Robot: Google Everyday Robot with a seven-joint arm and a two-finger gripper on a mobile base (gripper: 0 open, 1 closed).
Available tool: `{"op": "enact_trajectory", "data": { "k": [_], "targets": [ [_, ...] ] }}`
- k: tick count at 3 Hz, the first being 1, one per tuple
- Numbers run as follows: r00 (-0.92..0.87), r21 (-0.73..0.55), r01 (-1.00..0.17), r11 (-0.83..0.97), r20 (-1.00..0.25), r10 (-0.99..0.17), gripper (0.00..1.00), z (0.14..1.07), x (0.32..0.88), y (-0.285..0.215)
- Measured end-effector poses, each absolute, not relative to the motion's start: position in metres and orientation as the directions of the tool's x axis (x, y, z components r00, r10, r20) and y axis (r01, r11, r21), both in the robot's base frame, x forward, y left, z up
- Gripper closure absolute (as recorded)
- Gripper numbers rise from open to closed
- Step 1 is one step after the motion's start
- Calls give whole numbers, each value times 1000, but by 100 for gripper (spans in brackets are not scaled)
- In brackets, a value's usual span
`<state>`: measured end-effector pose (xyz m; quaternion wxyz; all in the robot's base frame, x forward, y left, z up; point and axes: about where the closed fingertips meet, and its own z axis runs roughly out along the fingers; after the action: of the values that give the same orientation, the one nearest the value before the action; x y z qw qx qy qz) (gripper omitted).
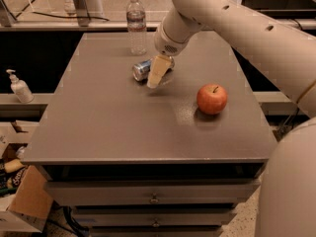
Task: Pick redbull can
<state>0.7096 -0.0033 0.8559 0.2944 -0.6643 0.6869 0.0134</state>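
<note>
Slim silver-and-blue metal redbull can [142, 69] lies on its side, left of and behind the round red apple [212, 98]. Cream gripper [155, 73] overlaps the can's apple-side end; its spread cannot be told.

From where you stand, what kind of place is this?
Probably an office or lab: a drawer cabinet, a pump bottle beside it, a cardboard box. The gripper is at the redbull can.
</note>
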Motion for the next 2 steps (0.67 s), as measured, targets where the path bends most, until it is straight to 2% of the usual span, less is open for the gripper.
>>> {"op": "enact_trajectory", "data": {
  "k": [1, 2],
  "targets": [
    [34, -367, -921, 130, -408, -912, 18, 846, 728, 5],
    [-8, -359, -919, 163, -396, -918, 41, 844, 736, -3]
  ]
}}
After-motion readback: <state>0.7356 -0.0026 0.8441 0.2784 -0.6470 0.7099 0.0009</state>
